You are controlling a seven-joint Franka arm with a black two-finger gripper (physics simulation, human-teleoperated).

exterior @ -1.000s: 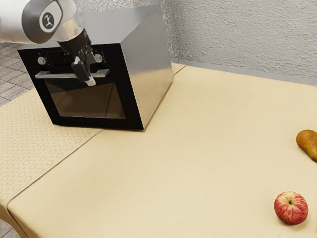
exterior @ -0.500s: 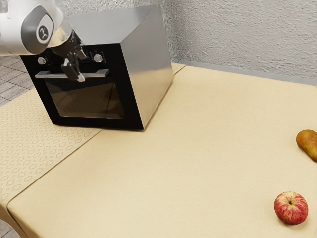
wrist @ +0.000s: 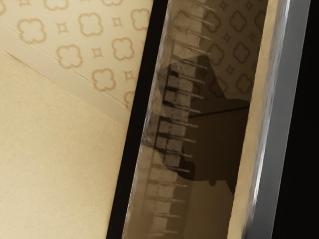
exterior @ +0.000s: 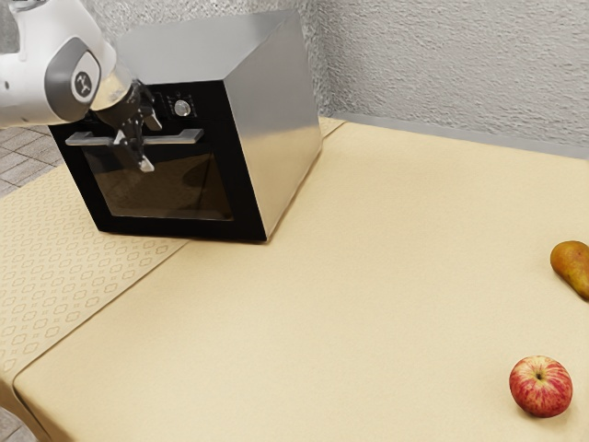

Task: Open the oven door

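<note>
oven door (exterior: 184,193) with one handle (exterior: 182,137)

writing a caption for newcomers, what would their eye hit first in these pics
The eye would probably fall first on the big black-fronted oven at the exterior view's left, the gripper at its handle. Next comes the red-streaked apple, low at that view's right, with a pear beyond it.

The boxy silver-grey metal oven (exterior: 276,110) has a black front, a brown-tinted rectangular glass window (exterior: 179,189) and a grey metal bar handle (exterior: 187,137). Tan quatrefoils pattern the flat cream cloth (exterior: 55,262) at the exterior view's left; at its right, a round red apple (exterior: 541,387) streaked yellow, a curved golden-brown pear (exterior: 571,265).
</note>
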